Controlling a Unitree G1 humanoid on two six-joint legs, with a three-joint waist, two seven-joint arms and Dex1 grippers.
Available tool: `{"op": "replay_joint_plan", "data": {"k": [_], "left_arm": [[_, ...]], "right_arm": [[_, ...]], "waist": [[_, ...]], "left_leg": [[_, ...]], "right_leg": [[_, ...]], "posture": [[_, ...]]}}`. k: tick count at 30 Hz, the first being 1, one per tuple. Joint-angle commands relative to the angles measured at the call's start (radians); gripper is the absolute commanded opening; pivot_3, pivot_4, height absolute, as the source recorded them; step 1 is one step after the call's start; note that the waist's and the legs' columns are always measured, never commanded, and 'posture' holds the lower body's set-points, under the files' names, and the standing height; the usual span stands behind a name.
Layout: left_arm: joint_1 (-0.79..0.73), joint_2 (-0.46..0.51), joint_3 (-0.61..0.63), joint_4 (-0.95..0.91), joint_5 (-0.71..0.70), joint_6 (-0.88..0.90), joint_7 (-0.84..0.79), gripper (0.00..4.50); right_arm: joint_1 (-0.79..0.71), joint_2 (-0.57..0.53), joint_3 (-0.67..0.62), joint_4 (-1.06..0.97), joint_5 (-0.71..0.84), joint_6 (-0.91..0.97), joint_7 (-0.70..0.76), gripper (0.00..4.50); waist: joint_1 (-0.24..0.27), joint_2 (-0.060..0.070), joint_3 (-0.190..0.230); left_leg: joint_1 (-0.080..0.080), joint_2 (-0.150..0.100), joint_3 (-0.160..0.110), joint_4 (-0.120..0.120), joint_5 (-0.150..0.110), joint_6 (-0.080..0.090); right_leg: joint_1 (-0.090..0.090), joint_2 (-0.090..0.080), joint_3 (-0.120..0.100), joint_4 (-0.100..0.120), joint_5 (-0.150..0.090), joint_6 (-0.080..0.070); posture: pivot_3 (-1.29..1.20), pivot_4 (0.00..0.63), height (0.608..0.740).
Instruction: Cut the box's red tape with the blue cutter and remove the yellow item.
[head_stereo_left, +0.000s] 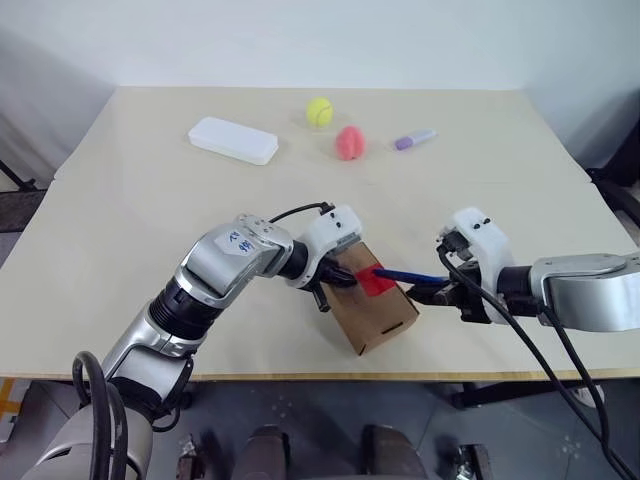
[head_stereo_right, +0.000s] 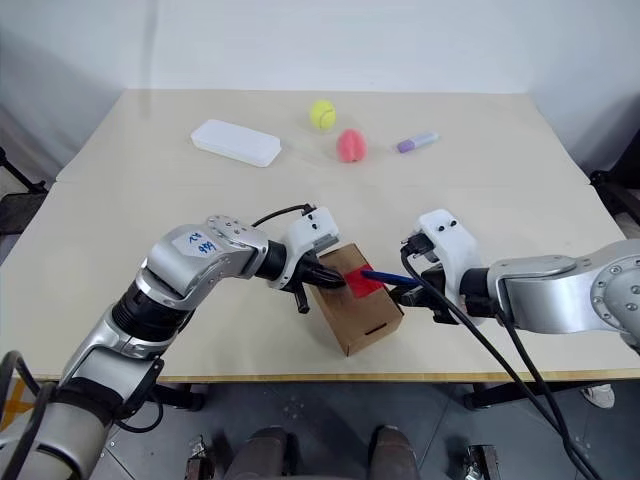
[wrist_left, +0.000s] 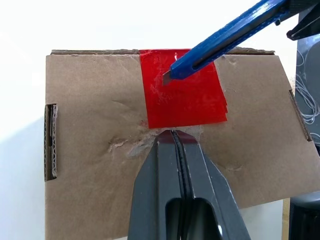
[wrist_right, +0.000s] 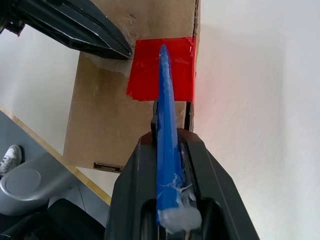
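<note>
Worktop (head_stereo_left: 120, 230), pale wood, seen from head cam. Going L to R:

White case (head_stereo_left: 233, 140) – flat, far L-centre of worktop, lying alone.

L pincer (head_stereo_left: 338, 279) – fingers shut together, nothing between them; closed tip pressed onto top face of box, just beside the tape's near edge (L wrist cam: tip meets torn, scuffed cardboard right at tape border).

Box (head_stereo_left: 375, 308) – brown carton near front edge of worktop, roughly centre, turned at an angle to the edge. Flaps look closed; slot tabs visible on sides.

Tape (wrist_left: 182, 87) – red patch on box top, running to the top edge of that face. Looks intact apart from wrinkles; can't tell if cut through.

Cutter (head_stereo_left: 412, 275) – blue, slim, angled down from R toward box. Blade tip on the tape, upper part of patch (L wrist cam shows short metal blade touching red surface).

R pincer (head_stereo_left: 437, 292) – clamped on cutter's rear half, cutter lying along the fingers (R wrist cam). Sits just R of box, above worktop.

Far side, well apart from box: tennis ball (head_stereo_left: 319, 111), yellow-green; pink round obj (head_stereo_left: 348, 143) just in front of it and slightly R; lavender marker (head_stereo_left: 414, 139) further R, lying flat.

Yellow item – presumably inside box.
</note>
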Motion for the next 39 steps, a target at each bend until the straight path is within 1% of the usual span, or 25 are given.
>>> {"op": "replay_joint_plan", "data": {"k": [1,5,9,16,26,39], "left_arm": [[0.053,0.014,-0.062,0.074,0.064,0.055,0.069,0.0],[0.048,0.011,-0.065,0.087,0.065,0.047,0.064,0.0],[0.04,0.002,-0.069,0.106,0.068,0.035,0.061,0.0],[0.031,-0.008,-0.072,0.124,0.072,0.026,0.059,0.0],[0.036,-0.011,-0.065,0.115,0.068,0.038,0.066,0.0],[0.036,-0.013,-0.06,0.111,0.065,0.045,0.07,0.0]], "right_arm": [[-0.014,-0.033,-0.091,-0.005,0.013,-0.007,0.03,0.12],[0.007,-0.076,-0.118,0.008,0.013,0.013,0.031,0.12],[0.025,-0.084,-0.115,0.017,0.013,0.021,0.021,0.12],[0.039,-0.053,-0.101,0.017,-0.003,0.027,0.002,0.12],[0.037,0.025,-0.082,0.041,-0.064,0.046,0.006,0.12],[0.024,0.074,-0.067,0.06,-0.126,0.096,0.017,0.12]], "waist": [[0.0,0.0,0.0],[0.0,0.0,0.0],[0.001,0.0,0.0],[0.009,0.0,0.0],[0.01,0.0,0.0],[0.009,0.0,0.0]], "left_leg": [[0.0,0.0,0.0,0.0,0.0,0.0],[0.0,0.0,0.0,0.0,0.0,0.0],[0.0,0.0,0.0,0.0,0.0,0.0],[-0.001,0.0,0.0,0.0,0.0,0.0],[-0.001,0.0,0.0,0.0,0.0,0.001],[0.001,0.0,0.0,0.0,-0.001,0.001]], "right_leg": [[0.0,0.0,0.0,0.0,0.0,0.0],[0.0,0.0,0.0,-0.001,0.0,0.0],[0.0,0.0,0.0,-0.001,0.0,-0.001],[0.001,0.0,0.0,-0.004,0.0,-0.003],[0.001,0.0,0.0,-0.005,0.0,-0.003],[0.003,0.0,0.0,-0.005,0.0,-0.004]], "posture": [[0.0,0.15,0.74],[0.0,0.15,0.74],[0.0,0.15,0.74],[0.0,0.15,0.74],[0.0,0.15,0.74],[0.0,0.15,0.74]]}}
